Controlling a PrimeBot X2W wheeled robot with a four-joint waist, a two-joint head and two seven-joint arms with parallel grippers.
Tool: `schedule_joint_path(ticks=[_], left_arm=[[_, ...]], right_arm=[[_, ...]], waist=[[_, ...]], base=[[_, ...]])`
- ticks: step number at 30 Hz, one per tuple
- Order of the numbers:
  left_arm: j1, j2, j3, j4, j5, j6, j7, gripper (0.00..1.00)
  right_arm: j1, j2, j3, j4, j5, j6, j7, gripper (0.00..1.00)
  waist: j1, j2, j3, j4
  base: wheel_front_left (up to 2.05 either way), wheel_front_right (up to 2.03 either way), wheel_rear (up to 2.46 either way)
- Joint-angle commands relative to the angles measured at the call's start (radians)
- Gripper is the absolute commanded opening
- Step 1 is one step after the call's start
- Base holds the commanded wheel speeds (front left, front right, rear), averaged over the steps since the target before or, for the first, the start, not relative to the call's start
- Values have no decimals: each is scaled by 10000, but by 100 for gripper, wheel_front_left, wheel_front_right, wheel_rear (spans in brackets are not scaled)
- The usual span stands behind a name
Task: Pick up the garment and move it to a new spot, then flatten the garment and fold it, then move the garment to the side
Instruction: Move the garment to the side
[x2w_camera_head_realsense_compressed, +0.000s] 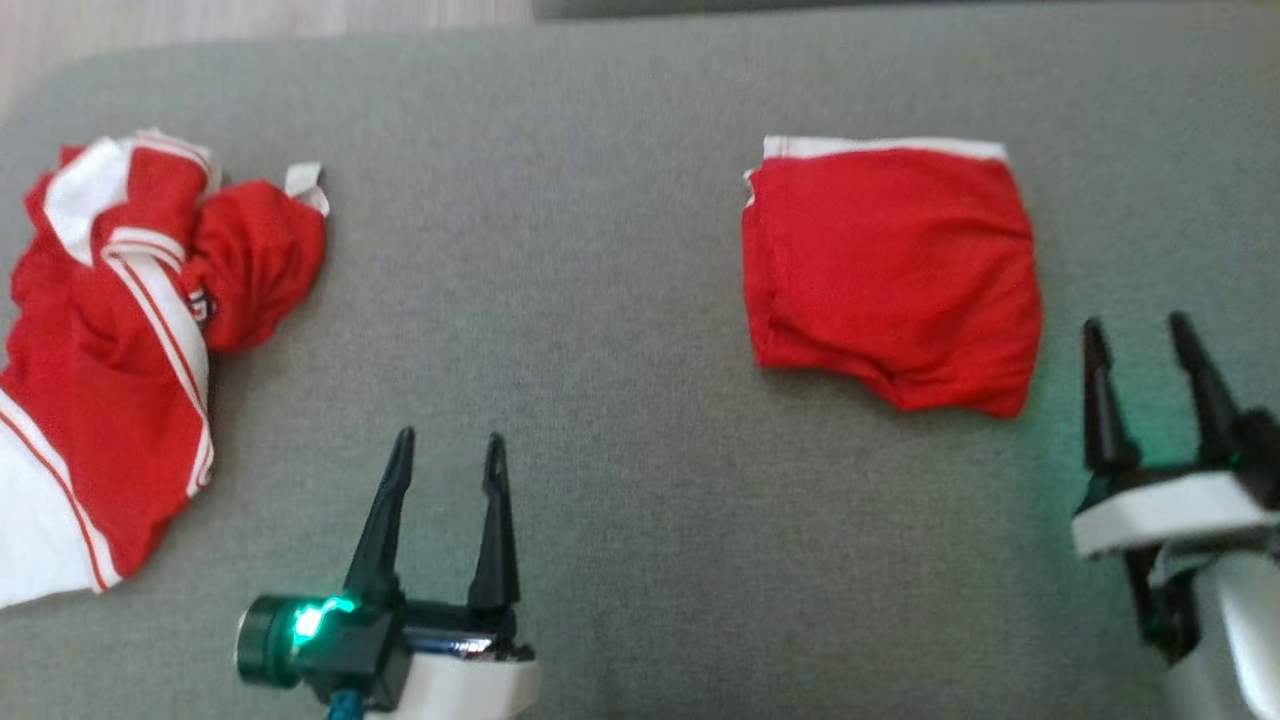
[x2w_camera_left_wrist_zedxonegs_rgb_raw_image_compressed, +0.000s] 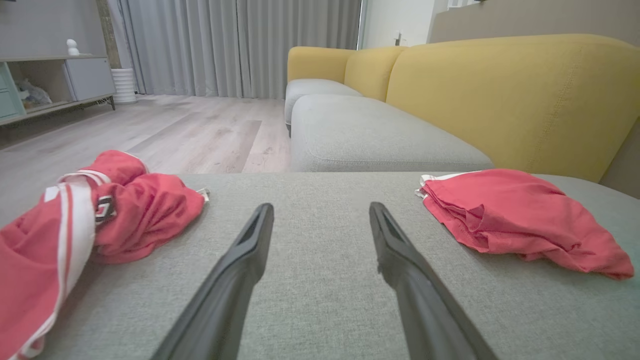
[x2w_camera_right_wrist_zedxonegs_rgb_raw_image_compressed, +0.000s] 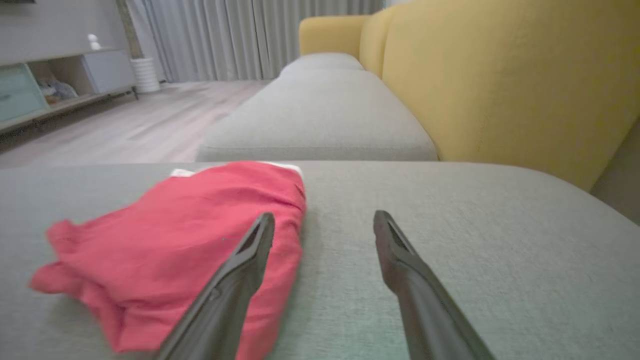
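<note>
1. Two garments lie on the grey cushion (x2w_camera_head_realsense_compressed: 600, 300), and neither one is held.
2. The left gripper (x2w_camera_head_realsense_compressed: 449, 440) has its jaws spread wide, with bare cushion fabric between them and ahead of the tips.
3. The crumpled red-and-white garment (x2w_camera_head_realsense_compressed: 120, 350) lies bunched to the left of those jaws, well apart from the left finger. Part of the heap reaches further ahead than the tips.
4. The right gripper (x2w_camera_head_realsense_compressed: 1137, 322) also has its jaws parted wide, with nothing gripped.
5. The folded red garment (x2w_camera_head_realsense_compressed: 890, 275) lies flat, ahead and to the left of the right jaws, with its white band on the far edge. Its near right corner lies just beside the left finger, with a strip of cushion showing between them in the head view.
6. From the left jaws, this folded piece lies ahead and to the right.
7. A yellow sofa back (x2w_camera_left_wrist_zedxonegs_rgb_raw_image_compressed: 500, 95) rises ahead and to the right of both pairs of jaws.
</note>
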Motion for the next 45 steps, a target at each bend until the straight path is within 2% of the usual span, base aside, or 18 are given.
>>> schedule_joint_path(ticks=[1, 2, 5, 11, 12, 13, 14, 16, 22, 31, 40, 45], left_arm=[[-294, -26, 185, -308, 44, 70, -51, 100], [-493, -26, 18, -275, 29, 117, -51, 100], [-756, -26, -212, -204, 10, 190, -51, 100], [-1067, -26, -514, -111, -58, 355, -51, 100], [-1092, -26, -540, -102, -77, 372, -51, 100], [-1115, -26, -563, -91, -95, 382, -51, 100], [-1135, -26, -584, -79, -109, 383, -51, 100], [-1175, -26, -603, -63, -116, 386, -51, 100], [-1229, -26, -519, -43, -24, 343, -51, 100], [-1463, -26, -269, 99, 244, 59, -51, 100], [-1830, -26, -50, 214, 612, -218, -51, 100], [-2060, -26, 37, 235, 792, -339, -51, 100]], right_arm=[[-248, -251, 148, -70, 58, -7, -107, 100], [-789, -459, 68, 647, 121, -7, -107, 100], [-1558, -699, 279, 1735, 639, -7, 176, 100], [-2464, -1055, 1555, 2870, 2480, -7, 919, 100], [-2523, -1090, 1799, 2968, 2805, -7, 1049, 92], [-2568, -1125, 2053, 3044, 3157, -7, 1183, 71], [-2605, -1172, 2304, 3094, 3487, -7, 1302, 44], [-2677, -1315, 2746, 3134, 4033, -7, 1439, 0], [-2953, -1781, 3627, 2981, 5262, -7, 1151, 0], [-3552, -2817, 4332, 2986, 5926, -7, 595, 0], [-4363, -4310, 3959, 3708, 6195, -7, 251, 0], [-4805, -4812, 3608, 4252, 6302, -7, 189, 0]], waist=[[-3, 0, 448, 72], [-3, 0, 674, 140], [-3, 0, 893, 250], [-3, 0, 1095, 351], [-3, 0, 1107, 351], [-3, 0, 1117, 344], [-3, 0, 1125, 330], [-3, 0, 1148, 270], [-3, 0, 1257, -196], [-3, 0, 1552, -1389], [-3, 0, 2143, -2170], [-3, 0, 2636, -2341]], base=[[0, 0, 0], [0, 0, 0], [0, 0, 0], [0, 0, 0], [0, 0, 0], [0, 0, 0], [0, 0, 0], [0, 0, 0], [0, 0, 0], [0, 0, 0], [0, 0, 0], [0, 0, 0]])
